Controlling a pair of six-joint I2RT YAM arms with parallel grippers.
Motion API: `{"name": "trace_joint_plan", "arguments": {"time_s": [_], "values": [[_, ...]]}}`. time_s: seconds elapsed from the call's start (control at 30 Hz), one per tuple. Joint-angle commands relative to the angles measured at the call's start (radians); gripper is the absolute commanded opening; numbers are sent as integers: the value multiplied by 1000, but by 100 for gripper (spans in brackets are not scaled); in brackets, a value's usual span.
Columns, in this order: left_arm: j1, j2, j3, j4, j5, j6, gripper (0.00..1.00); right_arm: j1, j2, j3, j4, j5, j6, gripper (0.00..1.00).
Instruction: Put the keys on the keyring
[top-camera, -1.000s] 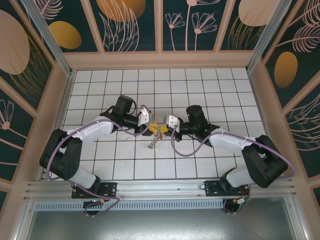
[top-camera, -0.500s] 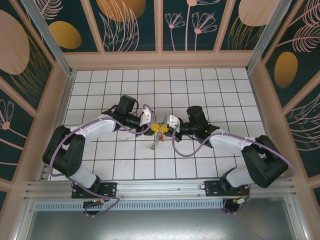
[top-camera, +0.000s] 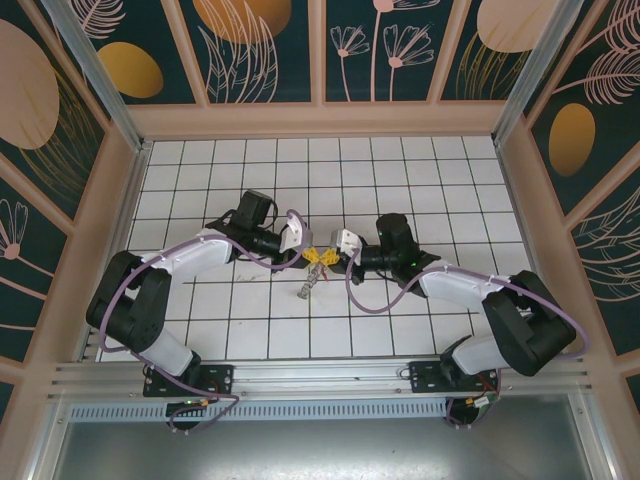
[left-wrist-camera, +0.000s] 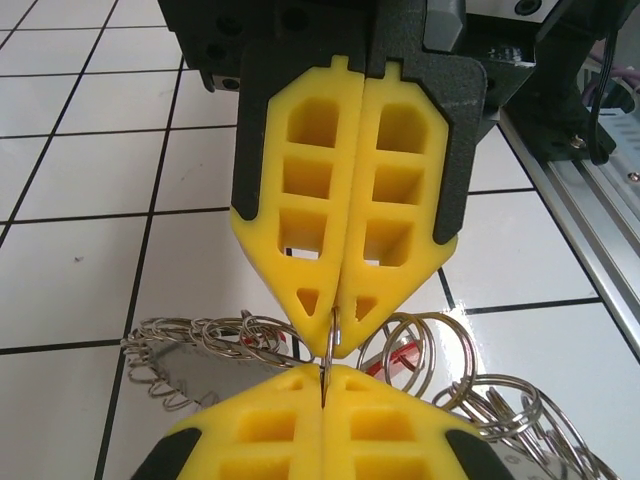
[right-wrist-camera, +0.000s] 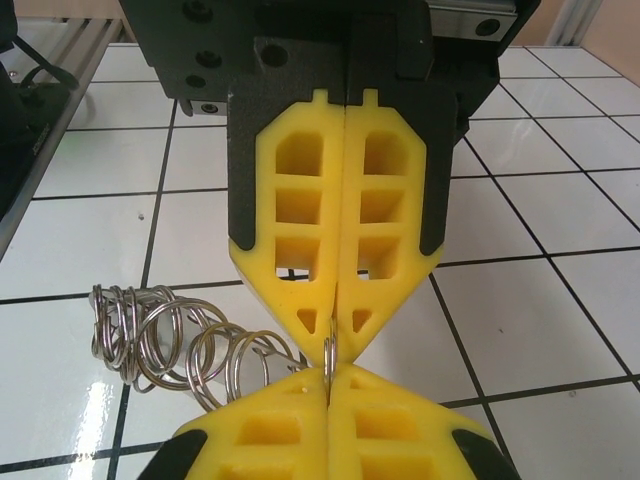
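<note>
My left gripper (top-camera: 309, 254) and right gripper (top-camera: 330, 257) meet tip to tip well above the tiles. Both are shut on the same thin metal ring of the keyring (left-wrist-camera: 331, 345), seen edge-on between the yellow pads. In the left wrist view my left gripper (left-wrist-camera: 324, 382) is at the bottom and the right gripper (left-wrist-camera: 338, 335) faces it from above. Many small silvery rings (left-wrist-camera: 205, 338) fan out on both sides. One of the keys (left-wrist-camera: 398, 357), with a red head, lies behind the rings. In the right wrist view the right gripper (right-wrist-camera: 328, 385) pinches the keyring (right-wrist-camera: 328, 358) opposite the left gripper (right-wrist-camera: 334, 328).
The bundle of rings (top-camera: 306, 287) hangs below the two grippers over the white tiled floor (top-camera: 250, 320). Wooden walls (top-camera: 320, 120) enclose the floor on three sides. An aluminium rail (top-camera: 320, 375) runs along the near edge by the arm bases.
My left gripper has shifted slightly right toward the right gripper and its jaws have closed on the ring. The right gripper has kept its grip and barely moved.
</note>
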Motion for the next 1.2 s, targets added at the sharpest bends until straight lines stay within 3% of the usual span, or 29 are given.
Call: {"name": "trace_joint_plan", "arguments": {"time_s": [0.0,0.23,0.4,0.6,0.9,1.17], "values": [[-5,-16,-1,23,14,1,0,-1,-34,3,39,8,-3,2],[-8,-49,-13,43,-8,-12,0,40,-27,50,-72,132,-73,7],[-10,-56,-7,26,-4,-9,0,48,-25,59,-72,150,-80,0],[-10,-51,-15,31,3,-17,15,43,-50,29,-4,101,-59,0],[-9,-14,3,-6,16,-7,20,30,-56,12,55,37,-14,0],[-10,-4,8,-9,3,-5,18,19,-58,-4,101,14,19,0]]}}
